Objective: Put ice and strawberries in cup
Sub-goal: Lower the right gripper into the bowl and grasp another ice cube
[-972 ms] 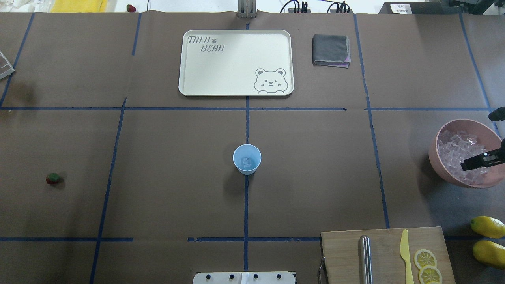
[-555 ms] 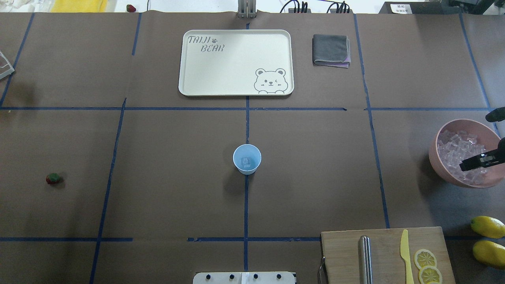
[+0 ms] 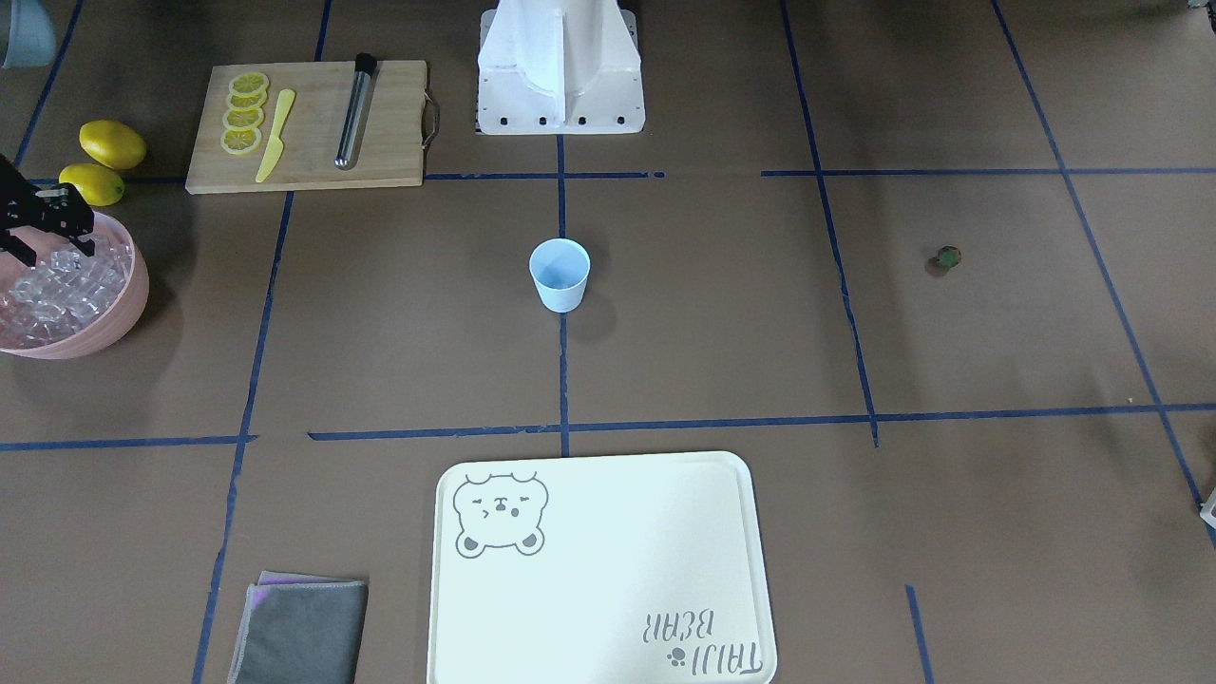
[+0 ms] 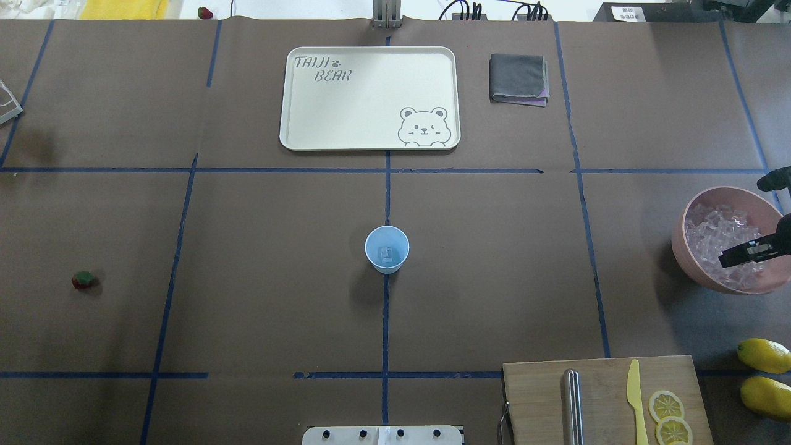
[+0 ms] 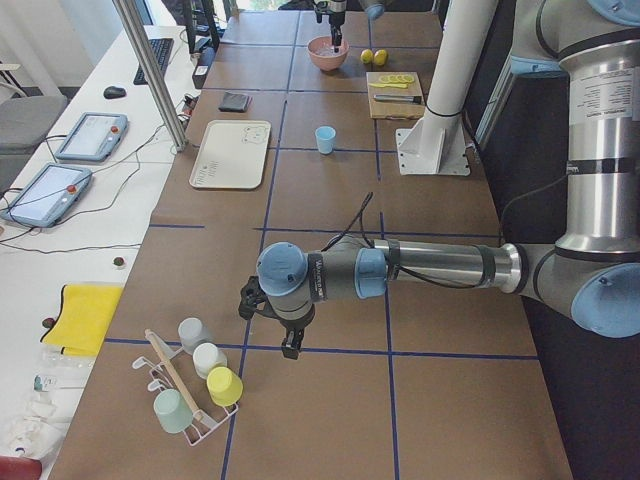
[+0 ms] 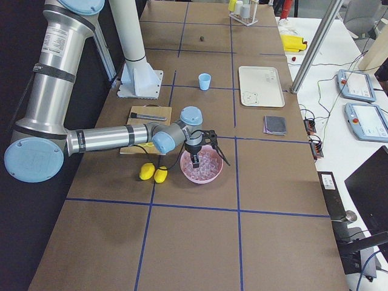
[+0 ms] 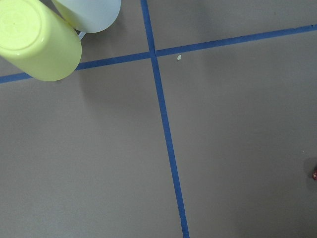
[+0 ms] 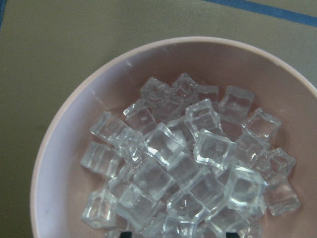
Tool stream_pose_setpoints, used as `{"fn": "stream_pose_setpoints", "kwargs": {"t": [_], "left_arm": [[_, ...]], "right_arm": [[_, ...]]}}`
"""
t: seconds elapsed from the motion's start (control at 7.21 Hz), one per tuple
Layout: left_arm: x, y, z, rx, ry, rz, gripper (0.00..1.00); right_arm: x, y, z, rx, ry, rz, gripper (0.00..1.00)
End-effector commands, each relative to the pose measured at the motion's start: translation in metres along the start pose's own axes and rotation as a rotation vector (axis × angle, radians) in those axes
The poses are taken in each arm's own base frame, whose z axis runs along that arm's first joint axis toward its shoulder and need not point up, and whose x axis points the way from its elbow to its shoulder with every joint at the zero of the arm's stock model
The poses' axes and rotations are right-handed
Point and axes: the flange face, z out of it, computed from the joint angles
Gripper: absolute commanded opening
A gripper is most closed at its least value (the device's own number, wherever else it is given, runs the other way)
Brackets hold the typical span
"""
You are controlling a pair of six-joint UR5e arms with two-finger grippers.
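The light blue cup (image 4: pixel 387 248) stands upright at the table's middle with one ice cube (image 4: pixel 385 252) in it. Many ice cubes (image 8: pixel 188 158) fill the pink bowl (image 4: pixel 686 247) at the right edge. My right gripper (image 4: pixel 741 253) hangs just above that ice, jaws apart and empty; its tips show at the bottom edge of the right wrist view. The strawberry (image 4: pixel 83 280) lies alone on the table at the far left. My left gripper (image 5: pixel 285 335) shows only in the exterior left view, low over the table near a cup rack; I cannot tell whether it is open.
A cream tray (image 4: pixel 369 99) and a folded grey cloth (image 4: pixel 519 79) lie at the back. A cutting board (image 4: pixel 602 402) with a knife, a metal rod and lemon slices sits front right beside two lemons (image 4: pixel 764 355). The cup rack (image 5: pixel 195 385) holds several cups.
My right gripper has sunk a little lower over the ice in the pink bowl. The cup and the strawberry have not moved.
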Motion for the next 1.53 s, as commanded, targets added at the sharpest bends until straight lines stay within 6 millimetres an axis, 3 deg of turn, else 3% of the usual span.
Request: {"fn": "stream_pose_setpoints", "kwargs": {"t": [0.0, 0.14, 0.42, 0.69, 0.83, 1.11, 1.39], "left_arm": [[0.000, 0.000, 0.000, 0.001, 0.000, -0.001, 1.00], [0.001, 0.000, 0.000, 0.001, 0.000, 0.003, 1.00], [0.001, -0.001, -0.001, 0.003, -0.001, 0.003, 1.00], [0.000, 0.000, -0.001, 0.002, -0.001, 0.002, 1.00], [0.001, 0.000, 0.000, 0.001, 0.000, 0.003, 1.00], [0.002, 0.000, -0.002, 0.004, -0.001, 0.004, 1.00], [0.002, -0.001, -0.002, 0.003, -0.001, 0.005, 1.00]], "right_arm": [[0.000, 0.000, 0.000, 0.001, -0.001, -0.004, 0.14], [-0.002, -0.001, -0.002, 0.003, -0.004, -0.011, 0.03], [-0.006, -0.003, -0.011, 0.018, -0.019, -0.016, 0.02], [-0.015, -0.012, -0.054, 0.095, -0.040, -0.013, 0.03], [-0.027, -0.019, -0.066, 0.122, -0.057, -0.028, 0.03], [-0.080, -0.067, -0.087, 0.128, -0.073, -0.017, 0.03], [-0.149, -0.089, -0.090, 0.131, -0.123, -0.018, 0.00]]}}
